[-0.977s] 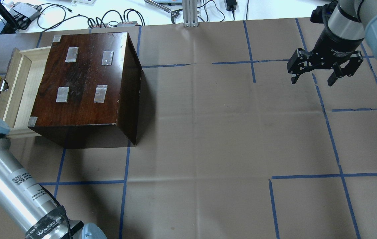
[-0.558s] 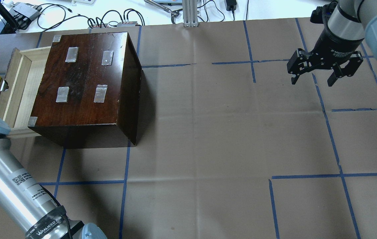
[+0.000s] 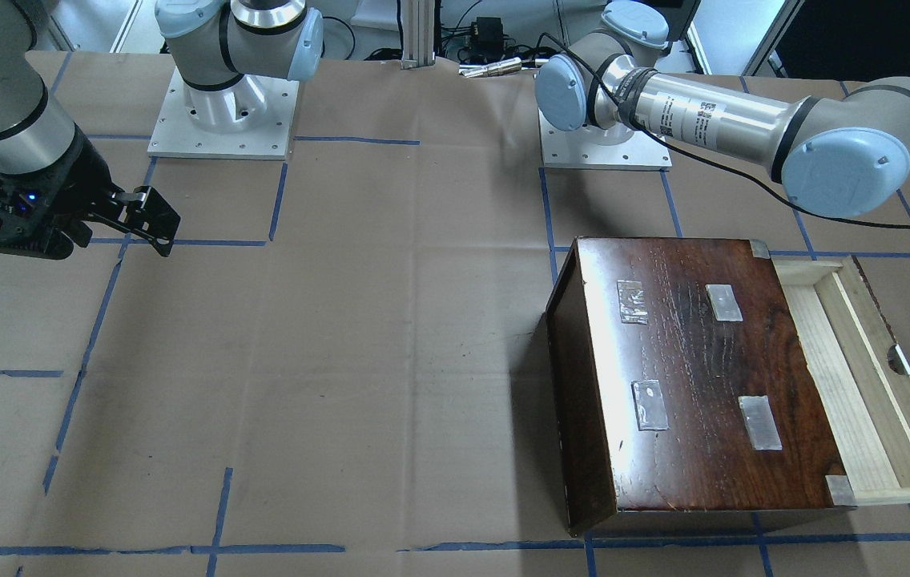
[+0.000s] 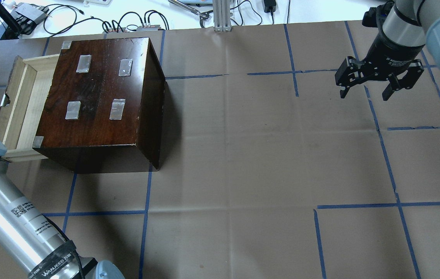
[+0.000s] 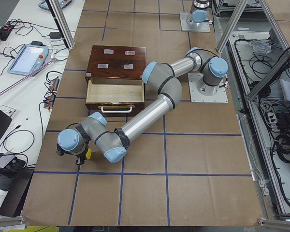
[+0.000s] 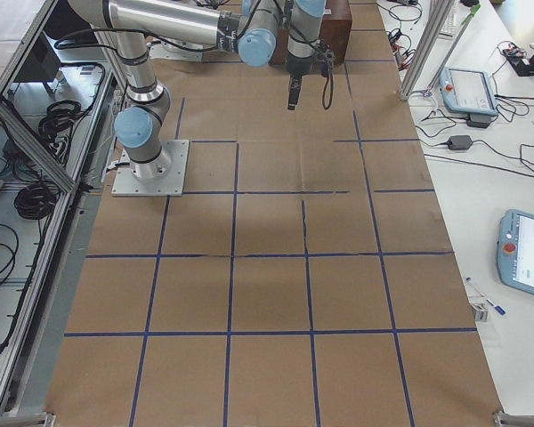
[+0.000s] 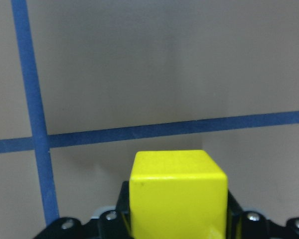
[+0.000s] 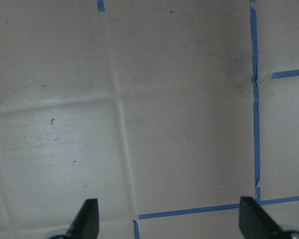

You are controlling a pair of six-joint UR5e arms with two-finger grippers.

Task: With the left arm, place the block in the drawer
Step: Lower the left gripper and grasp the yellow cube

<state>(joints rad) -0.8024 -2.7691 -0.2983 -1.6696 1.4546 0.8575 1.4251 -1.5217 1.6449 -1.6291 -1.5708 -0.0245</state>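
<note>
Papered table (image 4: 243,155) underlies folded left arm (image 5: 150,113); claw (image 7: 177,219) clamps block (image 7: 177,181).

1. The block (image 7: 177,191) is a plain, bright yellow.
2. The cabinet (image 4: 100,93) is glossy dark brown with streaky reddish wood grain. Silvery-grey tape patches (image 4: 83,63) dot its top.
3. The drawer (image 3: 839,377) is pale, unfinished wood with fine grain lines.
4. The tabletop (image 4: 243,155) is dull brown paper, crossed by a grid of blue tape lines (image 4: 359,205).
5. The left arm (image 3: 711,120) is silver with light-blue joint caps (image 3: 839,172).
6. The right gripper (image 4: 365,95) is black.
</note>
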